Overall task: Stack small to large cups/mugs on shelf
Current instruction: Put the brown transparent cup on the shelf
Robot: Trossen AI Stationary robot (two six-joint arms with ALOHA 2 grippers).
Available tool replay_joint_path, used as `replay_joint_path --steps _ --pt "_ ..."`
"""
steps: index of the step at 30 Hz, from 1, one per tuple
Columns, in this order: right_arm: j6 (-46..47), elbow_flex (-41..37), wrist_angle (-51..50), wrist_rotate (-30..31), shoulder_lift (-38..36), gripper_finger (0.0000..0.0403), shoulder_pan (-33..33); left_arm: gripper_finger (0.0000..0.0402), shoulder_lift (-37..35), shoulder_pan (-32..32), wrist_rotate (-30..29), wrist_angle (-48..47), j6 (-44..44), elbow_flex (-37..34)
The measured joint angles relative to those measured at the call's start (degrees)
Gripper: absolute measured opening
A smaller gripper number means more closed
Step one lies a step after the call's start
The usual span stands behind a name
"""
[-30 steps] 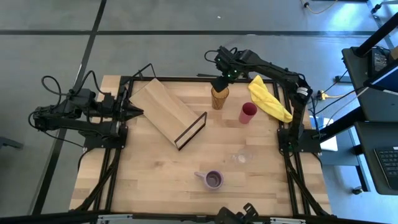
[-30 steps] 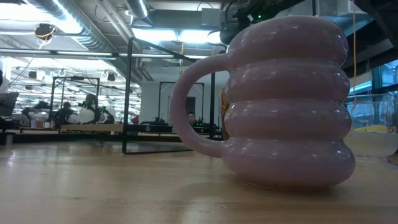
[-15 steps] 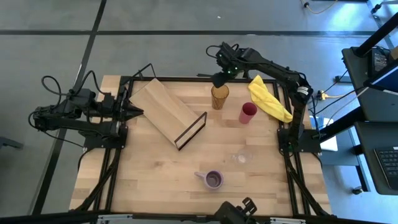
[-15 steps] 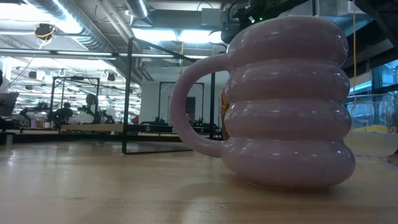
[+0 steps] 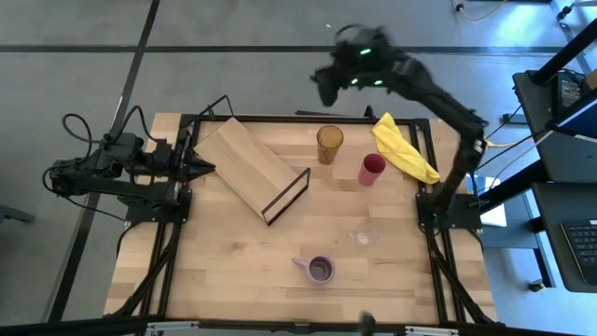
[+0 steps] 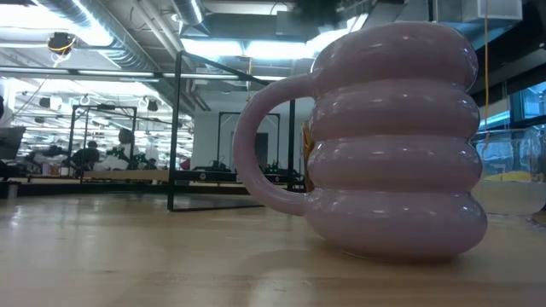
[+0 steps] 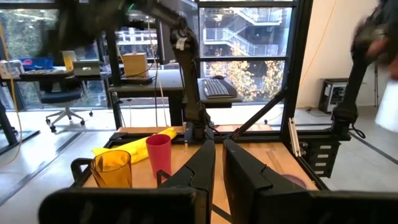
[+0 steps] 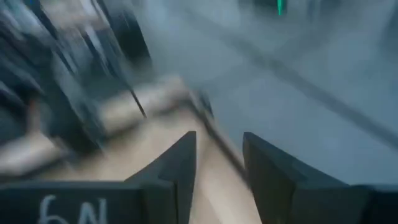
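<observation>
The amber tumbler [image 5: 329, 145] and the red cup [image 5: 372, 169] stand upright on the table at the far right. The clear glass [image 5: 364, 236] and the purple mug [image 5: 320, 270] stand nearer the front; the mug fills the low view [image 6: 392, 145]. The shelf board [image 5: 244, 161] lies flat at the far left, with its black wire frame [image 5: 287, 196] upright at one end. My right gripper [image 5: 326, 84] is open and empty [image 8: 219, 163], high above the table's far edge. My left gripper [image 5: 207, 170] is shut [image 7: 219, 165] beside the board's left edge.
A yellow cloth [image 5: 403, 147] lies at the far right, beside the red cup. The black table frame [image 5: 438, 215] runs along both sides. Bare wood lies between the shelf and the mug [image 5: 233, 261].
My right gripper has risen from just above the amber tumbler's rim and swung up past the table's far edge. The tumbler stands upright where it was.
</observation>
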Motion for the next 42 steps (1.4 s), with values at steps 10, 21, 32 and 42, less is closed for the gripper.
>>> replay_joint_path --steps 10,21,32,42 --pt "0.52 7.59 7.87 -5.61 -8.86 0.0133 23.18 0.0027 0.0 0.0 0.01 -0.01 0.01 0.0" --pt "1.98 7.51 8.21 3.4 -8.16 0.0133 38.61 0.0028 -0.01 0.0 0.02 0.02 0.0 0.0" --pt "1.83 7.51 7.46 11.07 -8.21 0.0133 43.3 0.0027 -0.02 0.0 0.02 0.02 0.0 0.0" --pt "4.38 7.47 4.5 12.69 -7.96 0.0133 43.28 0.0028 -0.02 0.0 0.02 0.02 0.0 0.0"
